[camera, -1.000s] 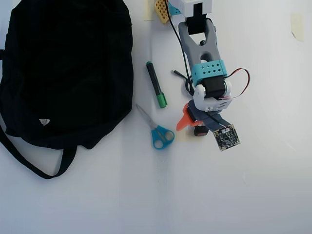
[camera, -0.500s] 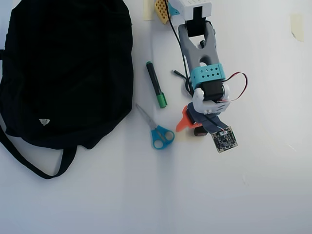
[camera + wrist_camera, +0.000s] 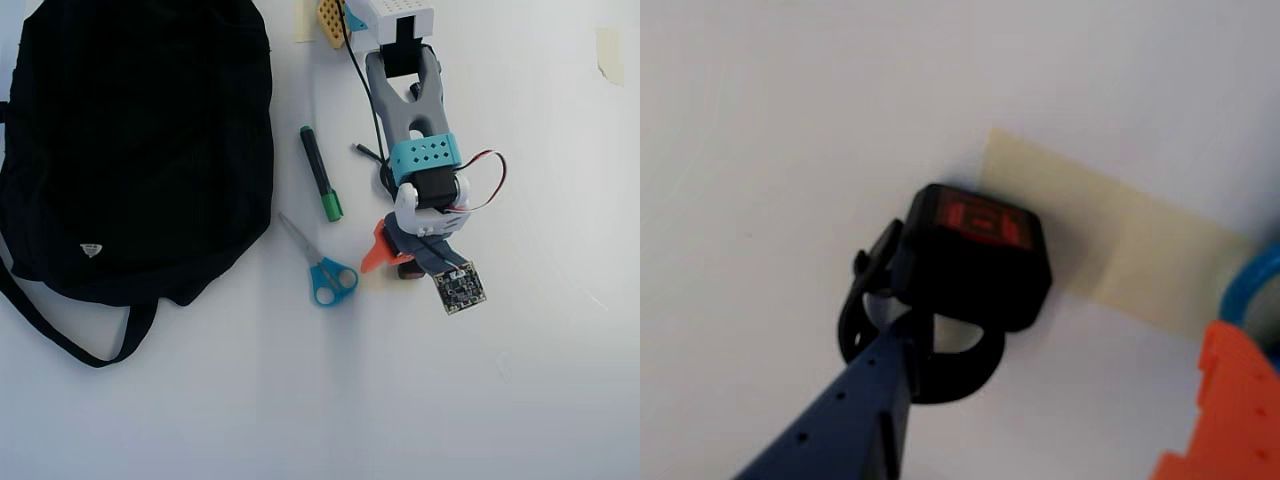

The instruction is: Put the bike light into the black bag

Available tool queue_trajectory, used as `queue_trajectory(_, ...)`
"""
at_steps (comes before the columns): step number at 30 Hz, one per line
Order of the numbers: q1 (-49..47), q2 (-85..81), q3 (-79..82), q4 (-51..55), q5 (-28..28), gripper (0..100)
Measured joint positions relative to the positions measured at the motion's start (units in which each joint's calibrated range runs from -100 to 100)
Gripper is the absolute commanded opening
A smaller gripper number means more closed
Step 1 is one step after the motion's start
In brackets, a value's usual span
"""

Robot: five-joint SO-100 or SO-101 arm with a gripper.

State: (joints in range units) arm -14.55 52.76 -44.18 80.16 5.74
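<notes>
Although the bike light [image 3: 975,262] looks small, light and stiff, its rubber loop strap is soft, so you should take hold of the hard black body. It lies on the tabletop [image 3: 770,120] touching a yellowish tape patch [image 3: 1130,255], between the fingers [image 3: 1110,420], which stand open around it. No writing is readable; the black bag [image 3: 130,150], well apart, carries a small white label [image 3: 91,250].

In the overhead view the arm's wrist covered most of the bike light [image 3: 408,269]. The black bag [image 3: 130,150] ran off the left and top edges. In the wrist view, the scissors [image 3: 1252,285] were cut off at right.
</notes>
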Motion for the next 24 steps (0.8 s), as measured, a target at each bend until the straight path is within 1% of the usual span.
queue_trajectory(13, 0.2, 0.8, 0.0, 0.0, 0.0, 34)
queue_trajectory(19, 0.2, 0.8, 0.0, 0.0, 0.0, 22)
queue_trajectory(24, 0.2, 0.8, 0.0, 0.0, 0.0, 17)
